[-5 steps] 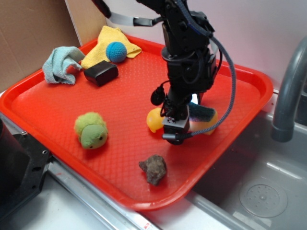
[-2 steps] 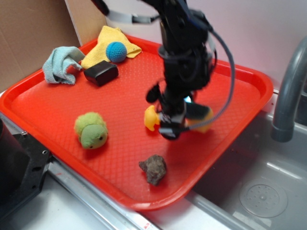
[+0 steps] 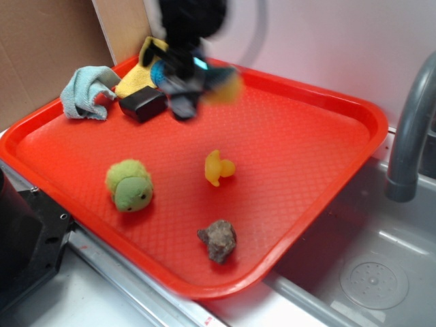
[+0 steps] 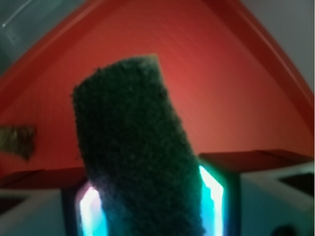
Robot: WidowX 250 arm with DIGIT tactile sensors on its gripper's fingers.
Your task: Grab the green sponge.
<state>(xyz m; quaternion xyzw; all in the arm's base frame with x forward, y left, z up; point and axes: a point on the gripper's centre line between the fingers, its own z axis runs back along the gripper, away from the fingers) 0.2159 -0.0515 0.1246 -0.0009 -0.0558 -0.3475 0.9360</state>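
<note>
**Observer:** Currently, what is the gripper (image 3: 182,87) doing?

**Operator:** I am reading it as clamped on the green sponge (image 4: 138,147). In the wrist view the dark scouring face is filling the frame, and the jaws are sitting against its two long sides. In the exterior view everything at the arm is motion-blurred, so I am relying on the wrist view for the grasp.

**Observer:** Where is the sponge lying?

**Operator:** It is hanging in the air, clear of the red tray (image 3: 293,136), over the back-left part. The yellow foam end (image 3: 223,87) is sticking out toward picture right of the fingers. Below and near it are the black block (image 3: 143,104), the blue ball (image 3: 159,72) and the yellow cloth (image 3: 139,76).

**Observer:** Which relation is governing the next move?

**Operator:** The sponge's long axis is running forward out of the jaws, away from the wrist camera and tilting slightly left, so most of the sponge is overhanging. I am judging that any lowering must allow for that overhang above the block and cloth.

**Observer:** Any labels or writing?

**Operator:** I am finding none readable. The yellow duck (image 3: 219,167), green plush toy (image 3: 129,184) and brown rock (image 3: 219,239) are resting well apart from the gripper.
</note>
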